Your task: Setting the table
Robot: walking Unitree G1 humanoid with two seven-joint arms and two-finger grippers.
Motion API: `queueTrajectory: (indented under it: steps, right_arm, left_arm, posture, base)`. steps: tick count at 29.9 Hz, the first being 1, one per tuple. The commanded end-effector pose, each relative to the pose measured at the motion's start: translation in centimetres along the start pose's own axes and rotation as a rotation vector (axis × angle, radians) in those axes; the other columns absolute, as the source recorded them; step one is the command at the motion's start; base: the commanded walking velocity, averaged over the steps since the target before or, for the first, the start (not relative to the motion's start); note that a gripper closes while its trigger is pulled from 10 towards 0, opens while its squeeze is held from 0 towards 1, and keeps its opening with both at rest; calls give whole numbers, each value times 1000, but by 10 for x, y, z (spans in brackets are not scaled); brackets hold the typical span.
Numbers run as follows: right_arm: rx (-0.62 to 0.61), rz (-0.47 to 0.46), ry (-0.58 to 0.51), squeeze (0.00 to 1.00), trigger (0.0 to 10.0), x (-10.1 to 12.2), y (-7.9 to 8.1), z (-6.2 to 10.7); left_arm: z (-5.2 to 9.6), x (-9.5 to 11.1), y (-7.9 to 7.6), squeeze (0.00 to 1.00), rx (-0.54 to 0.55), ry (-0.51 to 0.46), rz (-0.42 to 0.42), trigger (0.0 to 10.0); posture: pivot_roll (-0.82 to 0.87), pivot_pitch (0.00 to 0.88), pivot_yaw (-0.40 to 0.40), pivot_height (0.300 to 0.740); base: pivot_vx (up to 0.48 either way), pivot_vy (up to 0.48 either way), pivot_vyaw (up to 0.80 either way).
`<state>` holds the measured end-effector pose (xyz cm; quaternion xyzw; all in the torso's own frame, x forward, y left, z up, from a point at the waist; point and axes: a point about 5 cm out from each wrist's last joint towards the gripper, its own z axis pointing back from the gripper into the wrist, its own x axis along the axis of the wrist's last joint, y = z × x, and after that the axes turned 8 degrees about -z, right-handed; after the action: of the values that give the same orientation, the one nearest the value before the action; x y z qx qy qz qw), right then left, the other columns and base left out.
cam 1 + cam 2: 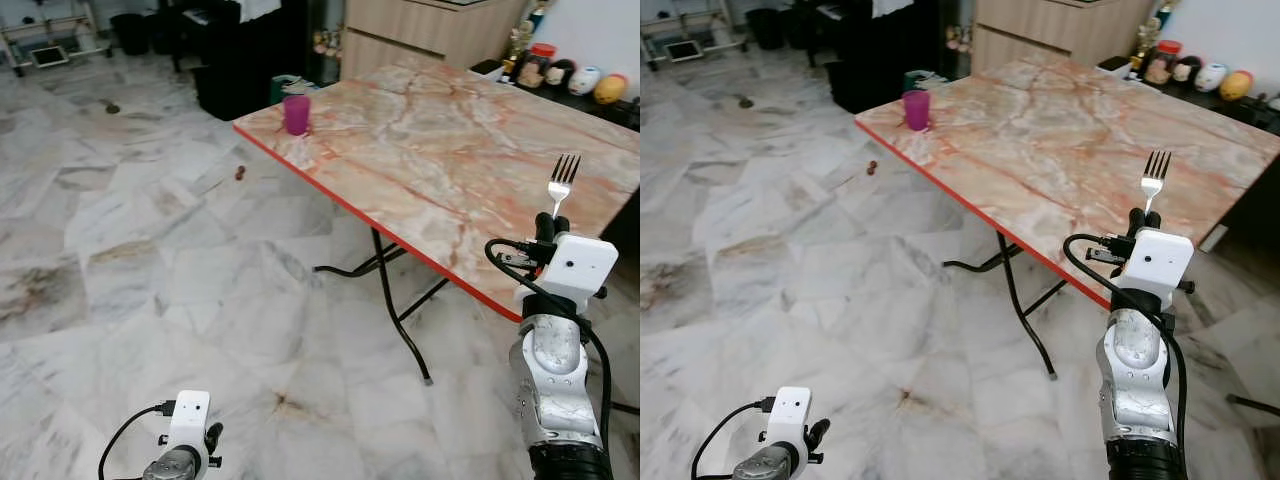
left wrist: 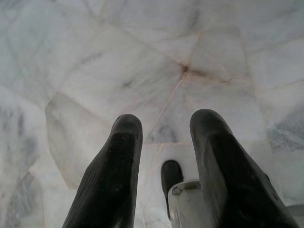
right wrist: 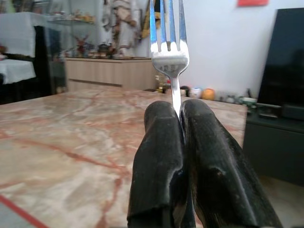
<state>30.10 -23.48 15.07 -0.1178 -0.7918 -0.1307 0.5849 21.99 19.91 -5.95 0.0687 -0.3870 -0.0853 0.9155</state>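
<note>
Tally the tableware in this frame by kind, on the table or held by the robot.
Fork: 1, upright in the right gripper, over the table.
Cup: 1, purple, near the table's far corner.
Total: 2.

My own right gripper is covering the handle of the fork, and the tine tips are running off the wrist picture's top edge. The table is getting cut off at the right.
</note>
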Motion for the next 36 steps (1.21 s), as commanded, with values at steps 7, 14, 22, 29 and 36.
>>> queueTrajectory:
  steps: [7,14,22,29,36]
  right_arm:
    - [-1,-4,-7,0,10000,1,0,-2]
    - [-2,-2,-16,0,10000,3,-1,-4]
    - [-3,-2,-35,0,10000,8,-2,-11]
    - [-3,-10,-36,0,10000,6,1,-8]
    - [0,-20,-42,0,10000,6,3,-9]
  left_arm:
    - [1,-2,-1,0,-7,5,-69,10000]
    - [1,-3,-2,0,-13,8,-53,10000]
    - [0,-2,-7,0,-22,12,-52,10000]
    - [-1,0,-9,0,-32,9,-52,10000]
    - [-1,2,-9,0,-37,10,-61,10000]
  posture:
    - [66,0,-43,740]
    - [57,0,-46,740]
    - [41,0,-52,740]
    - [15,0,-38,740]
    - [18,0,-45,740]
  base:
    - [0,-206,-779]
    - [0,-101,-775]
    - [0,0,-775]
    - [0,0,-775]
    - [0,0,-775]
